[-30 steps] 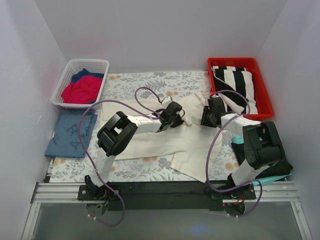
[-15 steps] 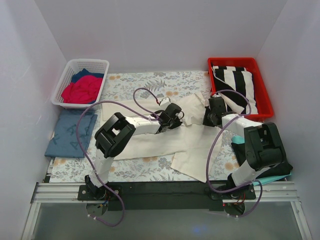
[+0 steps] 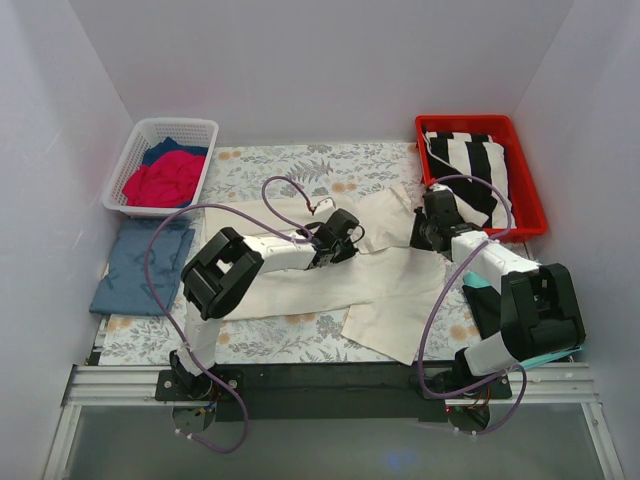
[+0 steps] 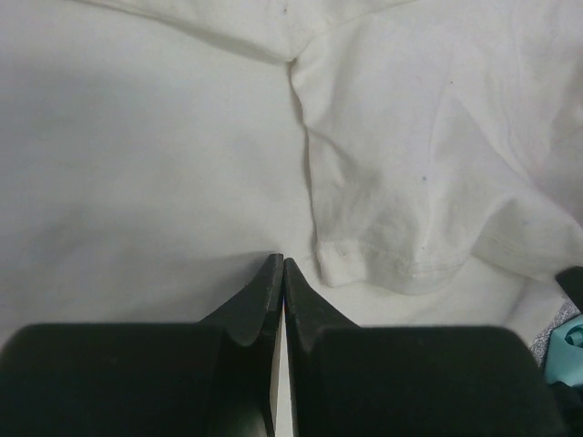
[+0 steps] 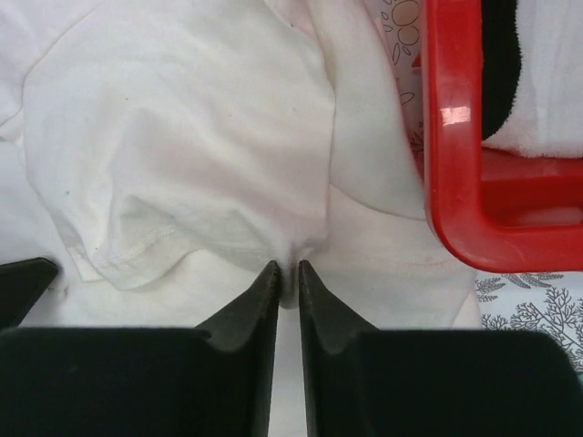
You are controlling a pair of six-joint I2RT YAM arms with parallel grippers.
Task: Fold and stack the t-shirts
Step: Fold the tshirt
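Observation:
A large cream t-shirt (image 3: 330,280) lies spread over the middle of the floral table cover. My left gripper (image 3: 345,238) rests on its middle. In the left wrist view that gripper (image 4: 281,262) is shut, tips together against the flat cloth (image 4: 164,146), just left of a hemmed sleeve (image 4: 392,237); no fold shows between them. My right gripper (image 3: 425,232) sits at the shirt's right side beside the red bin. In the right wrist view it (image 5: 288,269) is shut on a small pinched ridge of the cream cloth (image 5: 182,118).
A white basket (image 3: 175,122) at the back left holds a red t-shirt (image 3: 160,180) and a blue one (image 3: 172,150). A folded navy shirt (image 3: 140,265) lies in front of it. The red bin (image 3: 470,120) holds black-and-white striped cloth (image 3: 470,160). Teal cloth (image 3: 478,283) lies by the right arm.
The right gripper has closed on a pinch of the cream shirt and shifted slightly back and right. The left arm has drifted a little to the left, still shut.

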